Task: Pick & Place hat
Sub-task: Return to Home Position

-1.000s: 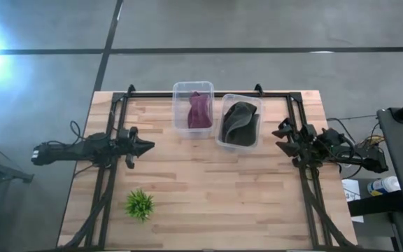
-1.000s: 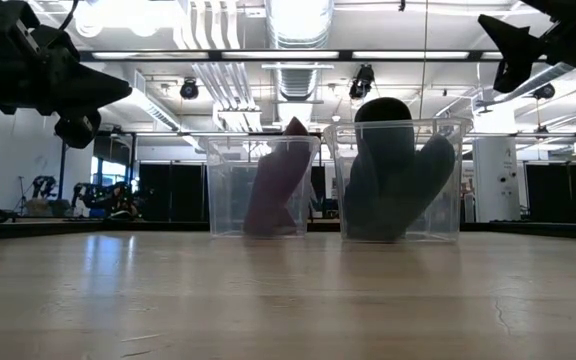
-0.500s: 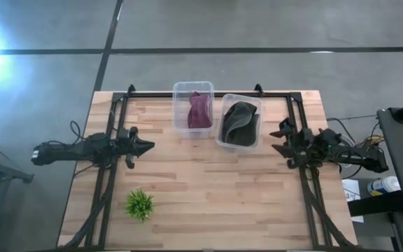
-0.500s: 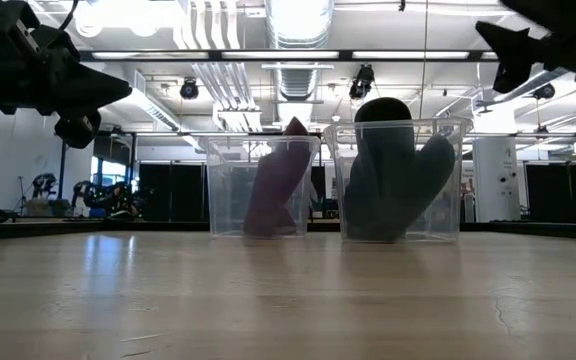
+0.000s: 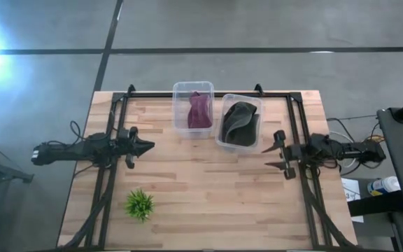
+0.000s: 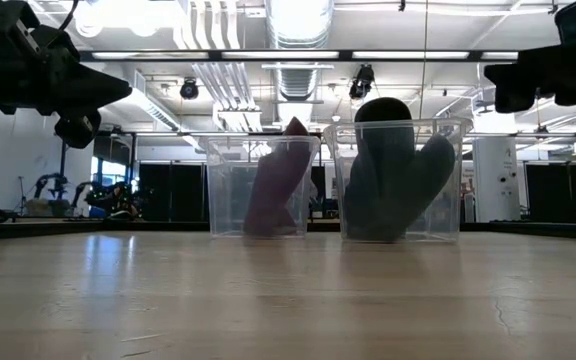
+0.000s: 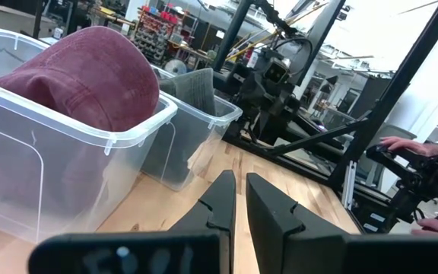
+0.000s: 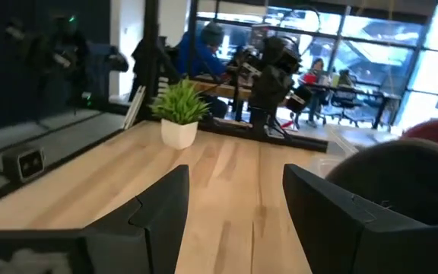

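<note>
A maroon hat (image 5: 200, 110) stands crumpled in a clear bin (image 5: 180, 89) at the table's far edge. A dark grey hat (image 5: 240, 122) fills the clear bin (image 5: 252, 98) on its right. The low view shows the maroon hat (image 6: 271, 190) and the grey hat (image 6: 396, 170) rising above the bin rims. My left gripper (image 5: 147, 146) hovers shut over the table's left part, pointing right, with the maroon hat (image 7: 82, 76) ahead of it. My right gripper (image 5: 274, 157) hovers open just near and right of the grey hat's bin, pointing left; its wrist view (image 8: 234, 213) shows the grey hat (image 8: 401, 175) beside it.
A small green plant (image 5: 139, 204) in a white pot stands near the table's near-left corner. Dark frame rails (image 5: 105, 189) run along both sides of the table. A person's hand (image 7: 409, 148) and seated people show in the room beyond. Bare wood lies in the table's middle.
My right gripper has swung toward the table's near edge and a little to the left, turning from a slant toward the far-left until it points level to the left. It now sits lower in the low view.
</note>
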Robot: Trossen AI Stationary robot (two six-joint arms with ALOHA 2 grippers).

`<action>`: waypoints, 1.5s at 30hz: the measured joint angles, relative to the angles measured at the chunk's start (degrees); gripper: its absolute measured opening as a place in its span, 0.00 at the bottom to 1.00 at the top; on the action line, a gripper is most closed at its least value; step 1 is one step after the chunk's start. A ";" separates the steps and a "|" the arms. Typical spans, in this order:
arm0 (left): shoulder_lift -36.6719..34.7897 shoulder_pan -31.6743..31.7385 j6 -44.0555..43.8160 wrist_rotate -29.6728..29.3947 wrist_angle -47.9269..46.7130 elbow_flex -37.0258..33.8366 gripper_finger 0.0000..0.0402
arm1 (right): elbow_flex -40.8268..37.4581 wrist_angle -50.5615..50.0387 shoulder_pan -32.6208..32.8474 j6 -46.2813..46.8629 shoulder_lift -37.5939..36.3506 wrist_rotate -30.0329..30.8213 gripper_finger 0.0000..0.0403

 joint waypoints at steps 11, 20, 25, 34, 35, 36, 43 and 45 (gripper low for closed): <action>0.00 0.02 0.00 0.00 0.00 0.00 0.07 | 0.01 0.02 -0.28 -0.78 0.00 0.02 0.52; 0.00 0.02 0.00 0.00 0.00 0.02 0.07 | 0.00 -0.33 -6.52 2.83 0.00 3.62 0.52; 0.00 0.02 0.00 0.02 0.00 0.02 0.07 | 0.00 -0.38 -6.67 1.72 0.77 3.72 0.52; 0.00 0.02 0.00 0.00 0.00 0.02 0.07 | -0.01 -0.46 -6.67 6.59 1.64 3.69 0.52; 0.00 0.02 0.00 0.01 0.00 0.02 0.07 | -0.01 -0.46 -6.67 6.70 1.64 3.69 0.52; 0.00 0.02 0.00 0.00 0.00 0.02 0.07 | 0.01 -0.46 -6.67 6.69 1.64 3.69 0.52; 0.00 0.02 0.00 0.01 0.00 0.02 0.07 | -0.01 -0.46 -6.67 6.73 1.64 3.69 0.52; -0.15 0.02 0.00 0.00 -0.02 0.02 0.07 | 0.00 -0.46 -6.67 6.73 1.64 3.69 0.52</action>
